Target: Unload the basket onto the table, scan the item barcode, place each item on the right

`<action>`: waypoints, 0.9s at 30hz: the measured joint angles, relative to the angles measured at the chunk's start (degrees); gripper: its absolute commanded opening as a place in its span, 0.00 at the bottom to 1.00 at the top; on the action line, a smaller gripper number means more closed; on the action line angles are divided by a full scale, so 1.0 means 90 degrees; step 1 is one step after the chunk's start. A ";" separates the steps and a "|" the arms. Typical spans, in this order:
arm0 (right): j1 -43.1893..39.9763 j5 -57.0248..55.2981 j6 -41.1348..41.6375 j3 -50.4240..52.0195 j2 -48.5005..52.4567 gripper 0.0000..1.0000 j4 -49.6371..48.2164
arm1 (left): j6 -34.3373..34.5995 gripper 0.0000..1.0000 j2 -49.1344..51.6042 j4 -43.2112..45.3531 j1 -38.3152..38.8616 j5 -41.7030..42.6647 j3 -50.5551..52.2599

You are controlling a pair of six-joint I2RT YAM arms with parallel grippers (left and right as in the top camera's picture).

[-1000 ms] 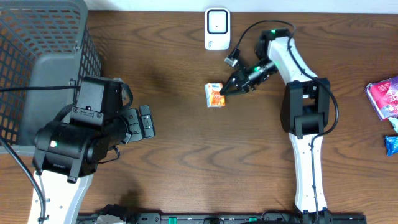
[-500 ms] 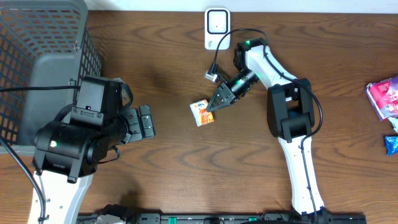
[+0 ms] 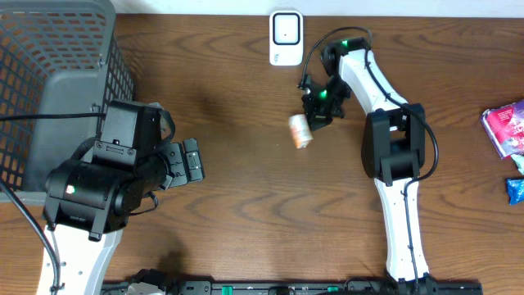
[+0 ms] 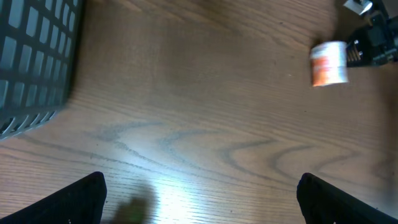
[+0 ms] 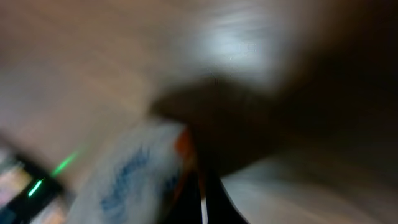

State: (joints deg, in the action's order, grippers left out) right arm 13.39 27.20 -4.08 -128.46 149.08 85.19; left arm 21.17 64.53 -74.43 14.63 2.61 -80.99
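A small orange-and-white packet hangs above the brown table, below the white barcode scanner at the far edge. My right gripper is shut on the packet's right end. In the left wrist view the packet shows at the upper right, with the right gripper beside it. The right wrist view is badly blurred: the packet shows as white with blue print and an orange edge, pinched between the dark jaws of the right gripper. My left gripper stands open over bare wood, its fingertips wide apart.
A grey wire basket fills the far left corner; its mesh wall shows in the left wrist view. A pink-and-purple snack pack and a blue one lie at the right edge.
The right arm swung the packet left toward the table's middle, then back right and up nearer the scanner. The packet has turned and now shows a narrower face. The left arm has not moved.
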 measured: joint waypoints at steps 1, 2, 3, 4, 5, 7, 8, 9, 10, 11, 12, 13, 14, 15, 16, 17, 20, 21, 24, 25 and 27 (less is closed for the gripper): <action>0.0024 -0.0255 0.0240 -0.0039 -0.0019 0.01 0.0005 | 0.0000 0.98 0.0000 0.0000 0.0000 0.0000 0.0000; 0.0073 -0.0634 0.0520 -0.0053 -0.0085 0.01 0.0000 | 0.0000 0.98 0.0000 0.0000 0.0000 0.0000 0.0000; 0.0129 -0.1078 0.0775 -0.0053 -0.0153 0.01 0.0000 | 0.0000 0.98 0.0000 0.0000 0.0000 0.0000 0.0000; 0.0177 -0.1401 0.0962 -0.0053 -0.0216 0.01 -0.0022 | 0.0000 0.98 0.0000 0.0000 0.0000 0.0000 0.0000; 0.0240 -0.1783 0.1171 -0.0053 -0.0291 0.01 -0.0053 | 0.0000 0.98 0.0000 0.0000 0.0000 0.0000 0.0000; 0.0372 -0.2484 0.1532 -0.0053 -0.0449 0.01 -0.0070 | 0.0000 0.98 0.0000 0.0000 0.0000 0.0000 0.0000; 0.0442 -0.2800 0.1673 -0.0053 -0.0537 0.01 -0.0075 | 0.0000 0.98 0.0000 0.0000 0.0000 0.0000 0.0000; 0.0505 -0.3087 0.1817 -0.0053 -0.0631 0.01 -0.0070 | 0.0000 0.98 0.0000 0.0000 0.0000 0.0000 0.0000; 0.0549 -0.3264 0.1904 -0.0053 -0.0695 0.01 -0.0068 | 0.0000 0.98 0.0000 0.0000 0.0000 0.0000 0.0000; 0.0646 -0.3594 0.2055 -0.0053 -0.0860 0.01 -0.0061 | 0.0000 0.98 0.0000 0.0000 0.0000 0.0000 0.0000; 0.0699 -0.3767 0.2130 -0.0056 -0.0967 0.01 -0.0061 | 0.0000 0.98 0.0000 0.0000 0.0000 0.0000 0.0000; 0.0763 -0.3903 0.2186 -0.0056 -0.1078 0.01 -0.0051 | 0.0000 0.98 0.0000 -0.0002 0.0000 0.0000 0.0000; 0.0818 -0.3990 0.2205 -0.0061 -0.1166 0.01 -0.0041 | 0.0000 0.98 0.0000 0.0000 0.0000 0.0000 0.0000; 0.0872 -0.4058 0.2208 -0.0080 -0.1241 0.03 -0.0041 | 0.0000 0.98 0.0000 -0.0002 0.0000 0.0000 0.0000; 0.0930 -0.4107 0.2203 -0.0102 -0.1290 0.07 -0.0046 | 0.0000 0.98 0.0000 0.0000 0.0000 0.0000 0.0000; 0.1010 -0.4124 0.2171 -0.0124 -0.1333 0.10 -0.0046 | 0.0000 0.98 0.0000 0.0000 0.0000 0.0000 0.0000; 0.1200 -0.4039 0.2033 -0.0126 -0.1345 0.25 -0.0044 | 0.0000 0.98 0.0000 0.0000 0.0000 0.0000 0.0000; 0.1263 -0.3971 0.1987 -0.0124 -0.1345 0.28 -0.0041 | 0.0000 0.98 0.0000 0.0000 0.0000 0.0000 0.0000; 0.1411 -0.3801 0.1926 -0.0124 -0.1345 0.36 0.0046 | 0.0000 0.98 0.0000 -0.0002 0.0000 0.0000 0.0000; 0.1447 -0.3704 0.1902 -0.0124 -0.1345 0.36 0.0073 | 0.0000 0.98 0.0000 0.0000 0.0000 0.0000 0.0000; 0.1464 -0.3468 0.1892 -0.0124 -0.1345 0.33 0.0134 | 0.0000 0.98 0.0000 0.0000 0.0000 0.0000 0.0000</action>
State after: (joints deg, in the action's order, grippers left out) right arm 26.57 -4.01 12.95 -129.58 136.97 86.39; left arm 21.17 64.53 -74.43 14.63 2.61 -80.99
